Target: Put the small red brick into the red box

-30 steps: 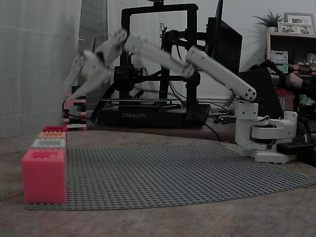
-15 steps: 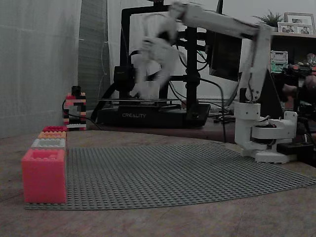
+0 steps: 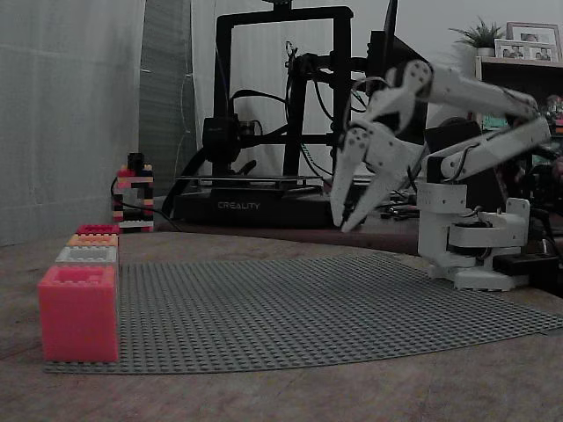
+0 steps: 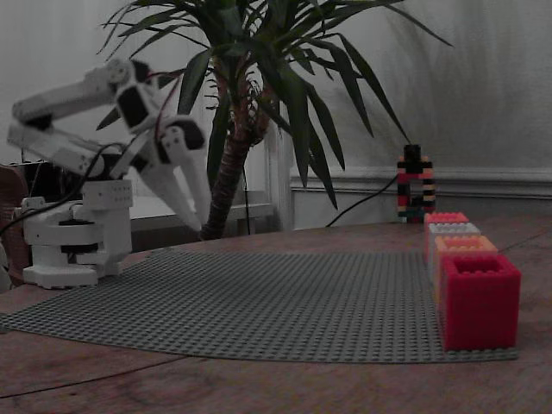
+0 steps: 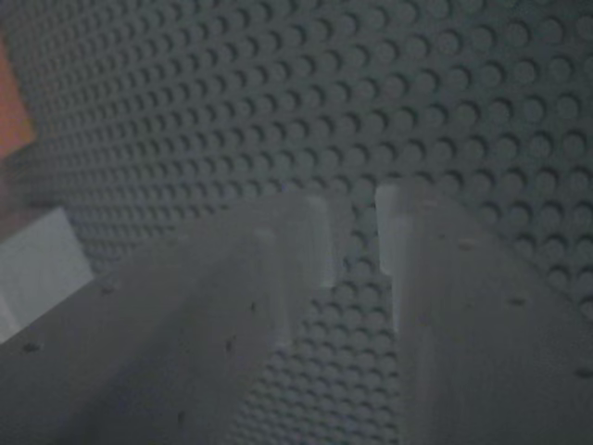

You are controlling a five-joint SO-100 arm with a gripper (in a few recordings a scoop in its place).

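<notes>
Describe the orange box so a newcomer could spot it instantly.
Find the grey studded baseplate; a row of four boxes lines one edge. The orange box sits inside the row, between the white box and a red end box; it is the only orange one.

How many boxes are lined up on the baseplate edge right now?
4, in one row on the baseplate: red box nearest this fixed camera, then white box, orange box, far red box. Others behind may be hidden.
</notes>
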